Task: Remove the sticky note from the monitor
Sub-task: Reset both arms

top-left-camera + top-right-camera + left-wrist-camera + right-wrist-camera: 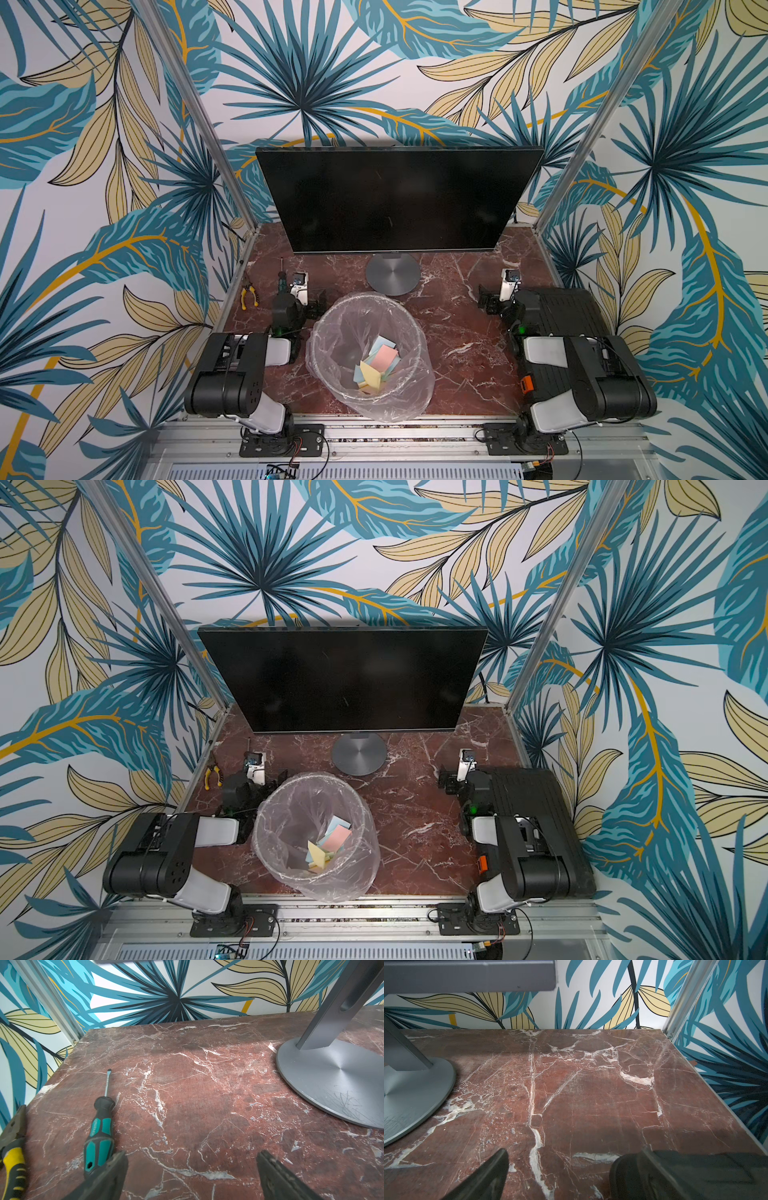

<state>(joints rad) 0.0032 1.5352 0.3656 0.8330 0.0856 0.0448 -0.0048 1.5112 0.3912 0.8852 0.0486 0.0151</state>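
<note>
The monitor [395, 199] [345, 679] stands at the back of the marble table, its wide black screen dark, and no sticky note shows on it. Its round grey base [392, 274] [332, 1076] [409, 1093] sits between the two arms. My left gripper [316, 301] [192, 1155] rests low, left of the base, open with only bare marble between its fingers. My right gripper [488, 299] [574, 1153] rests low on the right of the base, also open and holding nothing.
A clear plastic-lined bin [415, 395] stands front centre with several coloured paper squares [380, 361] inside. A teal screwdriver [99, 1132] and yellow-handled pliers [249, 293] lie by my left gripper. A black ribbed board [573, 307] lies under the right arm.
</note>
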